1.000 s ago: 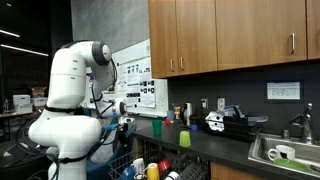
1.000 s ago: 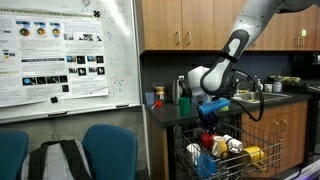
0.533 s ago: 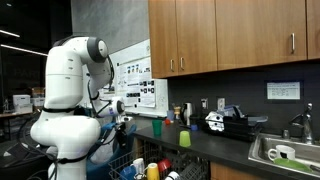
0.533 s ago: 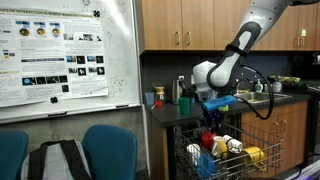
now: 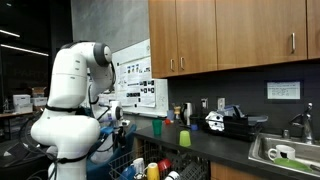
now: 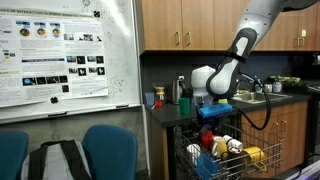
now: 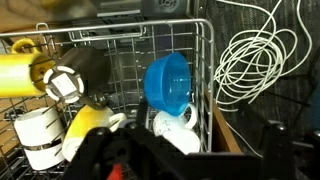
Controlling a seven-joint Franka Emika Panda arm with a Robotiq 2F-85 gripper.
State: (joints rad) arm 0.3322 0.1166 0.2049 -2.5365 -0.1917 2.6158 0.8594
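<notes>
Below, wire basket (image 7: 205,70) — glossy round blue bowl (image 7: 167,80), coiled white cable (image 7: 250,55)

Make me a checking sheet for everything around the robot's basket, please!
Surface: wire basket, holding dishes.
Job's things: blue bowl tipped on edge; white mug and yellow cup nearer the camera.
Clutter: another mug at the basket's left.
Grippers: gripper over the basket; jaws too dark to judge.
Cables: white coil outside the basket; black cable hanging from the arm.
Surroundings: cabinets, counter, sink, poster board, chairs.
</notes>
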